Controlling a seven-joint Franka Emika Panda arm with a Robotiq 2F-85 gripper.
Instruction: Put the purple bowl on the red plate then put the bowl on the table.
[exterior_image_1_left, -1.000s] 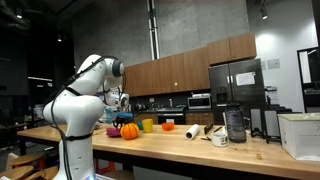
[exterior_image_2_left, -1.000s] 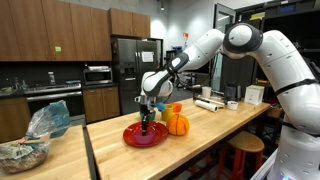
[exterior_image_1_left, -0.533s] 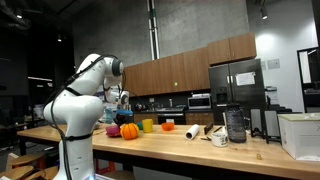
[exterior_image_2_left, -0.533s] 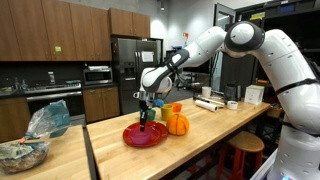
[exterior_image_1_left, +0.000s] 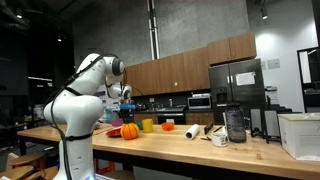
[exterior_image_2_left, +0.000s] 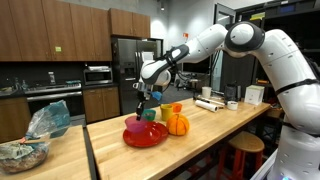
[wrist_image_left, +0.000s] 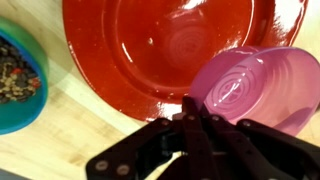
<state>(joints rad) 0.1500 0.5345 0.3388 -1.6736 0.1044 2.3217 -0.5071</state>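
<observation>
In the wrist view the purple bowl (wrist_image_left: 255, 88) hangs tilted over the near right edge of the red plate (wrist_image_left: 150, 50). My gripper (wrist_image_left: 195, 103) is shut on the bowl's rim, one finger inside and one outside. The glossy plate is otherwise bare and lies on the wooden table (wrist_image_left: 70, 140). In an exterior view the gripper (exterior_image_2_left: 140, 104) hovers above the red plate (exterior_image_2_left: 146, 135) near the table's end. The bowl is plain to see there.
A teal bowl (wrist_image_left: 18, 80) with dark bits stands just beside the plate. An orange pumpkin (exterior_image_2_left: 177, 124), a yellow-green cup (exterior_image_1_left: 147, 125), an orange cup (exterior_image_1_left: 168, 126) and a white roll (exterior_image_1_left: 193, 131) stand along the table (exterior_image_1_left: 180, 148).
The jaws closed on the bowl's rim, then the gripper rose a little above the plate with the bowl.
</observation>
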